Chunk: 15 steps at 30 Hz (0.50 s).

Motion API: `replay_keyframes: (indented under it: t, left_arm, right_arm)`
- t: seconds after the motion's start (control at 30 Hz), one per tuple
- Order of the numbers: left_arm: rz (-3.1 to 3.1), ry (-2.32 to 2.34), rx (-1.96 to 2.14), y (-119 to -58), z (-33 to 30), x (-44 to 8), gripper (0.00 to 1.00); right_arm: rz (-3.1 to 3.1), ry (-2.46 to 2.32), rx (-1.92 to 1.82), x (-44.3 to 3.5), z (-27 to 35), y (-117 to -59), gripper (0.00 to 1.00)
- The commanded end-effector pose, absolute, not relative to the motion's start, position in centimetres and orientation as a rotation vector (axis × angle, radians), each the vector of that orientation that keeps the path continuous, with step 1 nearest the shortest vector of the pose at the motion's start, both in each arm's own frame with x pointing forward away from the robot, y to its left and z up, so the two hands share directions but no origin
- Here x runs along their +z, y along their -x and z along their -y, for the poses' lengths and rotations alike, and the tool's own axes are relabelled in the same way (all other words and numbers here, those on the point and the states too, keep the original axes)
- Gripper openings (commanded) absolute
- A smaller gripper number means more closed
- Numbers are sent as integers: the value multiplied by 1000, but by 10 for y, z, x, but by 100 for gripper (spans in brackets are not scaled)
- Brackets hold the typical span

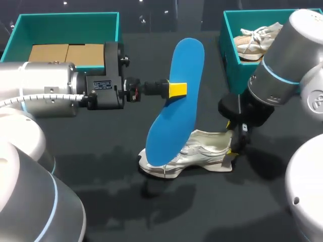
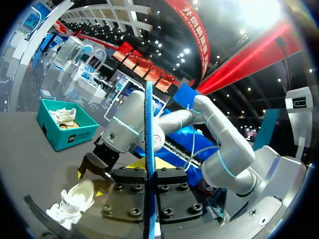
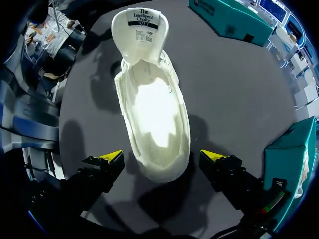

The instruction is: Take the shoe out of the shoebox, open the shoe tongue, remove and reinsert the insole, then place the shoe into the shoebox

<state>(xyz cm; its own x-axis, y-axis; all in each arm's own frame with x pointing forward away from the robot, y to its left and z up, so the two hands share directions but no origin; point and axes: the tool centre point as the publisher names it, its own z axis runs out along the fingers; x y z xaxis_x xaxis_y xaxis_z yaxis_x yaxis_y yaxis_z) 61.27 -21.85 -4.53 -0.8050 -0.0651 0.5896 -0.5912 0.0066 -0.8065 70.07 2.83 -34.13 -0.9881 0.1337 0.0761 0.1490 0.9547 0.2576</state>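
Note:
A blue insole (image 1: pixel 177 103) hangs tilted above the table, with my left gripper (image 1: pixel 177 89) shut on its middle. In the left wrist view the insole (image 2: pixel 148 129) is edge-on between the clamped jaws of that gripper (image 2: pixel 149 174). Under the insole, a white shoe (image 1: pixel 194 151) lies on the dark table. Its tongue (image 3: pixel 140 27) is folded open and its inside (image 3: pixel 154 117) is bare. My right gripper (image 3: pixel 163 157) stands open over the shoe's heel, one yellow tip (image 3: pixel 112 157) on each side with a small gap. In the head view this gripper (image 1: pixel 231 138) is at the shoe's right end.
A teal shoebox (image 1: pixel 229 55) at the back right holds a second shoe (image 1: pixel 255 40). Another teal box (image 1: pixel 65 20) at the back left holds cardboard (image 1: pixel 68 53). My right arm (image 2: pixel 149 124) stands just beyond the insole in the left wrist view.

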Motion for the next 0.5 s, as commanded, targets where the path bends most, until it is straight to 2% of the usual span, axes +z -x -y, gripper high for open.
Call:
replay_keyframes:
  t: [0.03,0.5]
  left_arm:
    - [1903,-676,1857,-611,218,-46,0]
    - [1903,-676,1857,-611,218,-46,0]
  right_arm:
    - [3074,187,-273,-330,-40,-705,100]
    - [3109,59,-248,-329,-73,-737,100]
